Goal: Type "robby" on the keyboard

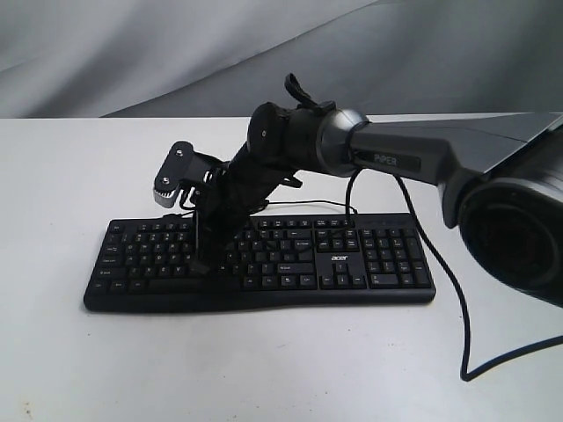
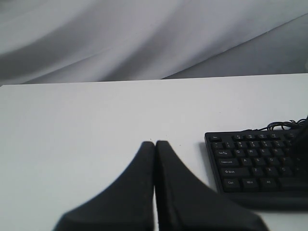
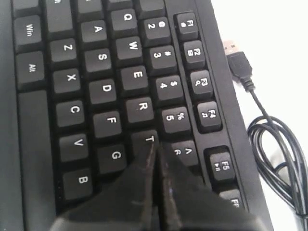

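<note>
The black keyboard with white legends lies across the middle of the white table. My right arm reaches over from the right to its left half. My right gripper points down at the letter keys, fingers shut and empty. In the right wrist view the right gripper has its tips over the edge of the T key, beside the 6 key; the R key is one key further on. My left gripper is shut and empty over bare table, left of the keyboard's end.
The keyboard's thin cable lies coiled behind the function row, and its USB plug rests loose on the table. A thicker black cable hangs from my right arm past the number pad. A grey cloth backdrop rises behind.
</note>
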You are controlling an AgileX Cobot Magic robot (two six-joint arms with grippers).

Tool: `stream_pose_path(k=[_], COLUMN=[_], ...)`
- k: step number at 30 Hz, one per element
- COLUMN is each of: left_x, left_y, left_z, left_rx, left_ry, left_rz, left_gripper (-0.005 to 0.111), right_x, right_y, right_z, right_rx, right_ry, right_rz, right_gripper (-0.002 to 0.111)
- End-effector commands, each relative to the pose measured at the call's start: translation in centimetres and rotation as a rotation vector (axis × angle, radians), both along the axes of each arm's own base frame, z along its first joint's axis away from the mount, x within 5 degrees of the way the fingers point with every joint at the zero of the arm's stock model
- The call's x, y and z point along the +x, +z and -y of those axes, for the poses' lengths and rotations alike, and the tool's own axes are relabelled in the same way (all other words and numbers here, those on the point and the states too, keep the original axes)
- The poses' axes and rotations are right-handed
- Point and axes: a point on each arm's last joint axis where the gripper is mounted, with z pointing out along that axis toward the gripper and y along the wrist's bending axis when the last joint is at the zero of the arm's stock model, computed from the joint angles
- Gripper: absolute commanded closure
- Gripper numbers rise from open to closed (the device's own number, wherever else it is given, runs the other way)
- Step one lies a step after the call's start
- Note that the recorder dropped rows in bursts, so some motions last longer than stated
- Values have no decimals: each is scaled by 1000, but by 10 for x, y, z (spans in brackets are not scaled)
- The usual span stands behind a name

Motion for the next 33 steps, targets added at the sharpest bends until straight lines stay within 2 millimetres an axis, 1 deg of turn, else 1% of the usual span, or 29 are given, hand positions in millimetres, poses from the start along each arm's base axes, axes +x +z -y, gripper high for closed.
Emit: stream_pose_path(k=[1,5,9,12,14,17,19,22,23,24,26,28,31,33], left_x=[0,0,0,0,0,0,0,0,0,0,0,0,0,0], left_y=[-1,-1,-1,-1,-1,-1,-1,-1,-1,-1,-1,-1,-1,-1], left_z=[0,0,0,0,0,0,0,0,0,0,0,0,0,0], left_rx=[-11,-11,-11,-11,-11,-11,-11,-11,-11,-11,-11,-11,-11,-11], left_ry=[2,2,2,2,2,2,2,2,2,2,2,2,2,2], left_rz=[5,5,5,5,5,5,5,5,5,5,5,5,5,5], left_gripper=[106,106,106,106,106,106,106,106,106,106,106,106,106,106], right_x=[2,2,0,-3,-3,2,5,6,6,3,-4,-12,-33,-53], right_y=[-3,14,41,58,72,102,130,181,199,231,262,280,302,306], right_z=[1,2,3,7,11,24,39,68,80,102,125,146,170,181], right_rx=[2,15,39,22,22,42,76,141,166,226,298,336,379,389], right_ry=[-4,2,10,35,19,-37,-81,-155,-187,-247,-312,-367,-431,-448], right_rz=[-8,27,60,81,103,157,198,272,296,340,400,461,551,573], right_gripper=[108,108,108,108,108,108,108,108,108,108,108,108,108,108])
